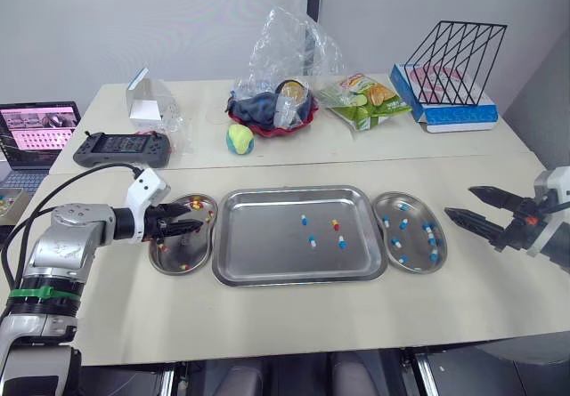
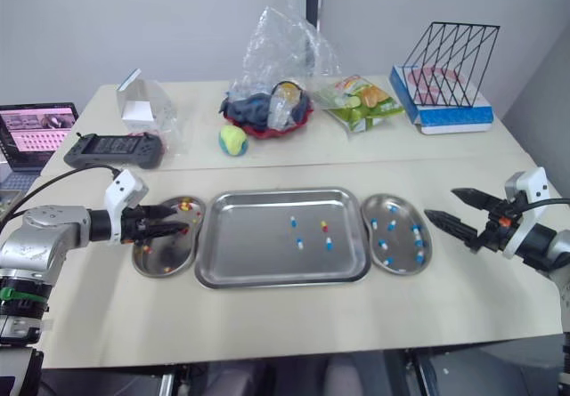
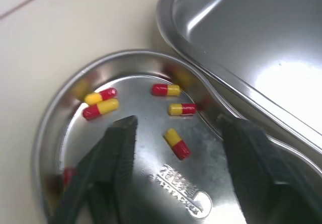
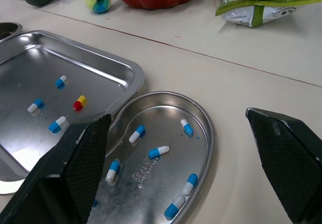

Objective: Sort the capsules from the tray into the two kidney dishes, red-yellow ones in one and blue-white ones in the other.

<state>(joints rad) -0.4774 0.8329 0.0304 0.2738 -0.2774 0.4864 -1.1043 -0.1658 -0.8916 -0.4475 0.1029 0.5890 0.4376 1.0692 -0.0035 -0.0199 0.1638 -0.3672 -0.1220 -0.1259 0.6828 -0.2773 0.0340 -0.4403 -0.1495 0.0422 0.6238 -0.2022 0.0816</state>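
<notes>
Rectangular steel tray (image 1: 267, 245): three blue-white capsules (image 1: 313, 241), one red-yellow capsule (image 1: 336, 225). Left steel kidney dish (image 1: 194, 254) holds red-yellow; right steel kidney dish (image 1: 415, 243), blue-white.

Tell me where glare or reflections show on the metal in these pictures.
Left wrist view: a bright glare patch on the tray, and the wall of the dish mirrors the red-yellow capsules. Right wrist view: a paler sheen on the tray floor.

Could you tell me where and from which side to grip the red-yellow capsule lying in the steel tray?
Pinch the red-yellow capsule across its narrow middle, likely from straight above: it lies flat on the floor of the rectangular steel tray, apart from the blue-white capsules, leaving room either side.
</notes>
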